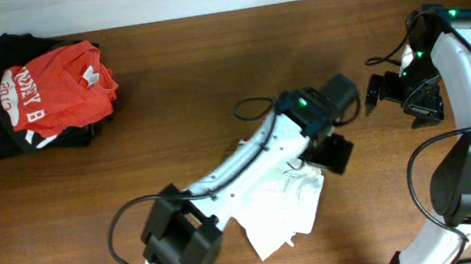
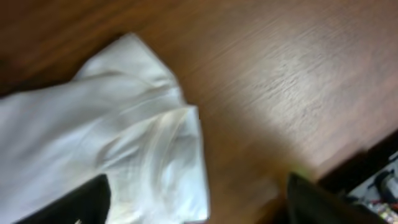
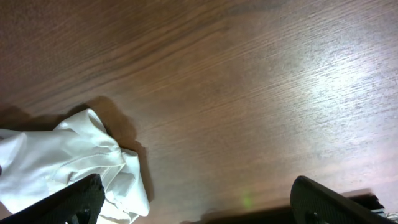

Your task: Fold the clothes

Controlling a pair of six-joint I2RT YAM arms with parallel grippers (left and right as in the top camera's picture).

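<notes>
Black left gripper (image 2: 199,210), rumpled white clothes (image 2: 93,137)

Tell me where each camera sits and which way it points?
Overhead: above the table, looking straight down; left arm, right arm, white garment and a clothes pile show.
Left wrist: on the left arm, looking down past the open left gripper at the garment.
Right wrist: on the right arm, looking down past the open right gripper at mostly bare wood.
Shared: both wrist views catch the garment.
</notes>
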